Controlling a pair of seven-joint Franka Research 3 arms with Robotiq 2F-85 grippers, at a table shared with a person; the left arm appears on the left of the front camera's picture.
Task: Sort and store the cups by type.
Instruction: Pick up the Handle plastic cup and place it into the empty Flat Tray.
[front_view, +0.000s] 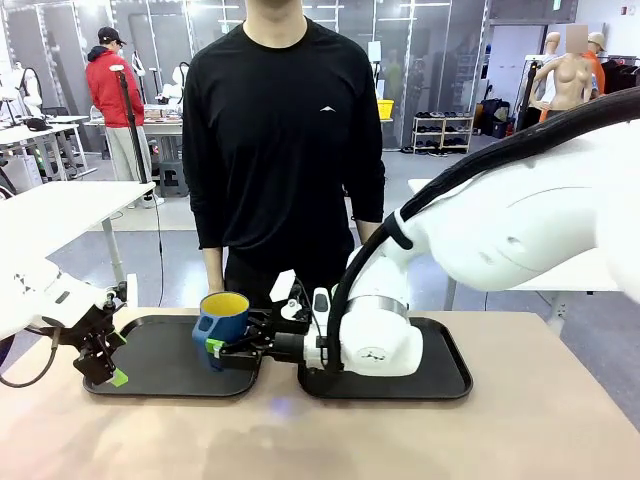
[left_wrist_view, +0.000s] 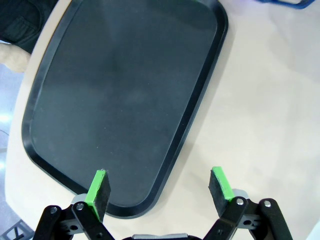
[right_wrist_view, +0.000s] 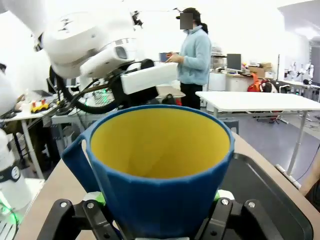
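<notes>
my right tool (front_view: 213, 349) is clamped on the short dark blue cup with yellow inside (front_view: 221, 317), upright over the right end of the left black plastic tray (front_view: 150, 375). my left tool (left_wrist_view: 159, 187) hangs wide open, empty. i judge storing not yet done.

This is a robot lab. Big white robot arms (front_view: 520, 215) work at a long pale table (front_view: 400, 435), with more white tables (front_view: 55, 215) and a metal shoe rack (front_view: 443, 132) behind.
</notes>
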